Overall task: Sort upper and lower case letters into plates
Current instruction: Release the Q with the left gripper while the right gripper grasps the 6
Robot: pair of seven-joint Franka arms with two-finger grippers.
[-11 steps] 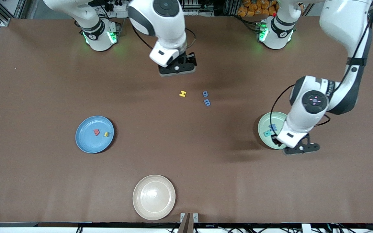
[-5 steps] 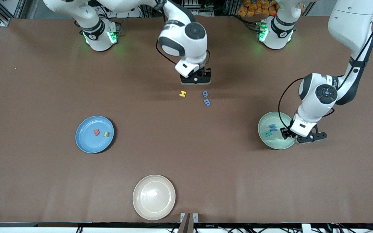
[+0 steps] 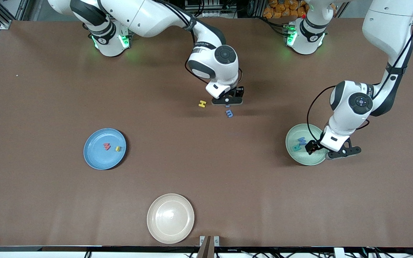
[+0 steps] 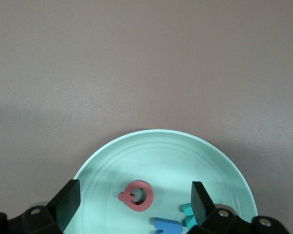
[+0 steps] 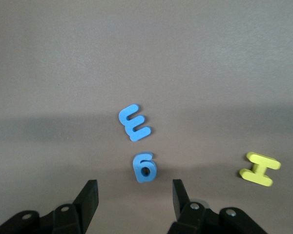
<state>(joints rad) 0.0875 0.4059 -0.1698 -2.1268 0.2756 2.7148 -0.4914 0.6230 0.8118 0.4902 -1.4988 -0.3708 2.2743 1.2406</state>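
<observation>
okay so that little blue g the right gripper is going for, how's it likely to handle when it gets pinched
The blue g looks chunky and flat, so probably stiff and light. Being tiny between the right gripper's open fingers, it may slide on the table if nudged. Lying flat, it seems unlikely to roll.

Matte mint plate [image 4: 224, 161]; foam-like letters; matte brown tabletop [image 3: 48, 200].

front: high, faces robots | wrists: close, downward | shared: mint plate [image 3: 299, 157] [image 4: 224, 161]

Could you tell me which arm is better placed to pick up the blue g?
The right arm: its tool hangs open right over the blue g, while the left tool is over the mint green plate.
</observation>
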